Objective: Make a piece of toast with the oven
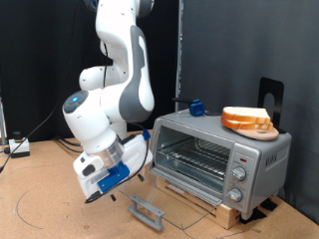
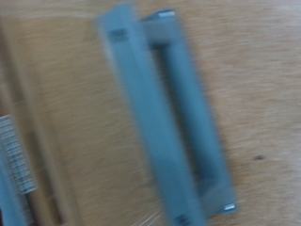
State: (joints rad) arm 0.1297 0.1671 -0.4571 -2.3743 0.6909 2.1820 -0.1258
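I held the gripper [image 1: 98,191] low, near the oven [image 1: 221,157] door handle [image 2: 169,118]. Its finger spread was wide. Bread [image 1: 247,119] lay on top; I judged squaring up to the bar essential.

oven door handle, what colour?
Grey. The bar handle fills the wrist view, slightly blurred; in the exterior view it lies low in front of the oven, door open.

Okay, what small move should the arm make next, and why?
Probably lift the end effector up and away from the door handle. The oven door already lies open, the rack looks bare, and the bread slices sit on top of it.
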